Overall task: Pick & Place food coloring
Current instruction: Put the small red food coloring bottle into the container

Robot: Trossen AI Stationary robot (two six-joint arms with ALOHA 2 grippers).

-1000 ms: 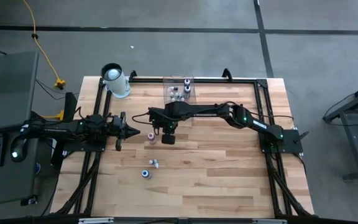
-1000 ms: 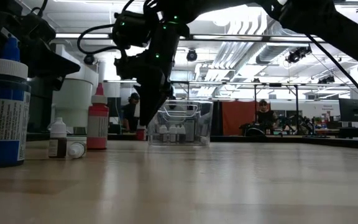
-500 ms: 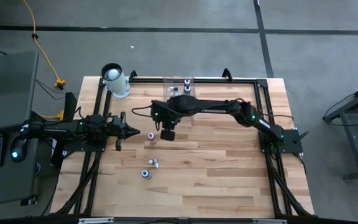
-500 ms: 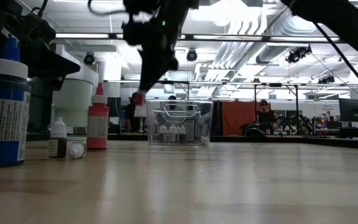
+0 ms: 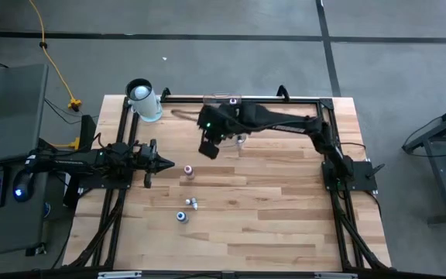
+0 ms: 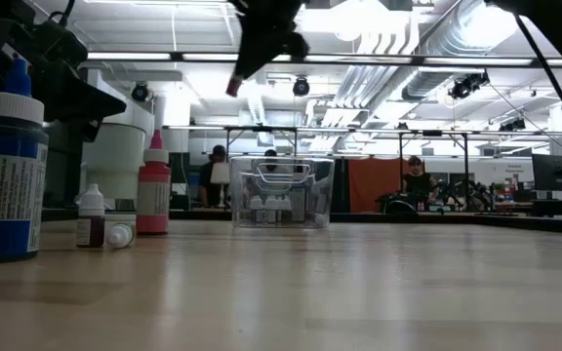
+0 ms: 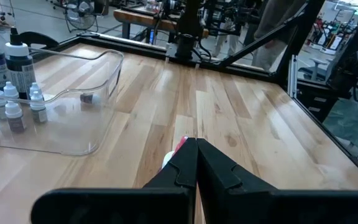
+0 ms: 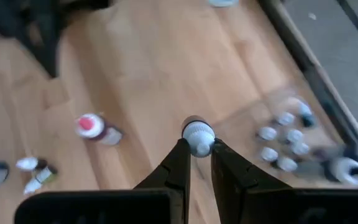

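I am the right arm, and my right gripper (image 8: 196,163) is nearly closed, pinching one small bottle (image 8: 197,136) of food coloring by its body, white cap pointing out past my fingertips, its long axis in line with my fingers. From above, I hang high over the table (image 5: 285,217) with my wrist just at the near edge of the clear bin (image 5: 223,101), which sits at about twelve o'clock on the table. The drop target therefore lies just beyond me, toward twelve; a short reach that way should put the bottle over the bin's opening (my judgement, not a certainty).

The left gripper (image 7: 196,163) waits shut and empty at nine o'clock, low over the wood, so I am plainly the nearer arm to the bin. Four loose bottles remain on the table: a red-capped bottle (image 5: 189,170) near the left gripper's tip, and two small white-capped ones (image 5: 193,204) and a blue-capped one (image 5: 182,217) toward seven o'clock.

My own arm covers most of the bin from above, so its contents cannot be counted there. In my wrist view the bottles already in the bin (image 8: 284,146) are blurred.
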